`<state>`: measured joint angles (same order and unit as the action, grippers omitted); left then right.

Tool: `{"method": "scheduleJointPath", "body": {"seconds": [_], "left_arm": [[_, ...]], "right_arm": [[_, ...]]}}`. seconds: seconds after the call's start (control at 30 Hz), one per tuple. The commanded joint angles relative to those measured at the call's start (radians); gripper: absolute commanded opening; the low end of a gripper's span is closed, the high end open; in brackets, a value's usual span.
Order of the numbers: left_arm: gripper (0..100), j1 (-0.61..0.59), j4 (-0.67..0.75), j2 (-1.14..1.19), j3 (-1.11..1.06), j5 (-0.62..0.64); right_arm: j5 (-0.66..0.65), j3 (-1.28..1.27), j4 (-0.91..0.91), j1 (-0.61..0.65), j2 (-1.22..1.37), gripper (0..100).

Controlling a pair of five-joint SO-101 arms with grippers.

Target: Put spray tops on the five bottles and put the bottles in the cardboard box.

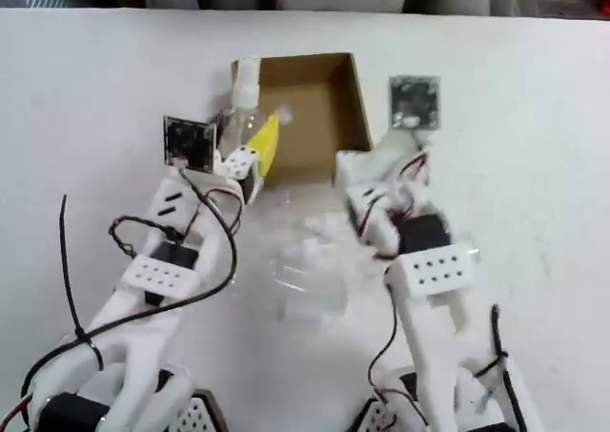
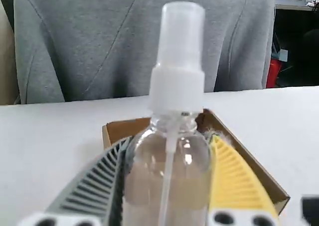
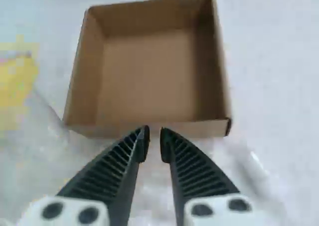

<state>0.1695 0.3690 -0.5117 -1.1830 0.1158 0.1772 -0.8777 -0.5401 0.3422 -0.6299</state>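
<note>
- Clear plastic bottle (image 1: 243, 117) with a white spray top (image 2: 178, 61) fitted: pinched between the fingers of the left gripper (image 1: 245, 138) at the left wall of the cardboard box (image 1: 360, 98). Judged not yet released inside.
- Blurred clear items (image 1: 310, 265) on the desk (image 1: 534, 213) between the arms: probably the remaining bottles, too indistinct to count.
- Cardboard box: at the far middle of the desk. The right wrist view shows its floor bare, so no bottle is packed.
- Right gripper (image 3: 153, 138): fingers almost pressed together, holding nothing, at the box's near wall.
- The left wrist view shows the top seated on the neck; the high view does not resolve this.
</note>
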Motion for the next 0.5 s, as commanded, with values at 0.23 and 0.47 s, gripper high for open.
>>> {"method": "scheduleJointPath", "body": {"seconds": [0.23,0.47], "left_arm": [[2,-0.105,0.032,0.295,0.367,0.138],[2,-0.125,0.032,0.223,0.310,0.201]], "right_arm": [[0.025,-0.365,0.524,0.272,-0.036,1.5],[0.025,-0.592,1.052,0.377,-0.025,1.5]]}}
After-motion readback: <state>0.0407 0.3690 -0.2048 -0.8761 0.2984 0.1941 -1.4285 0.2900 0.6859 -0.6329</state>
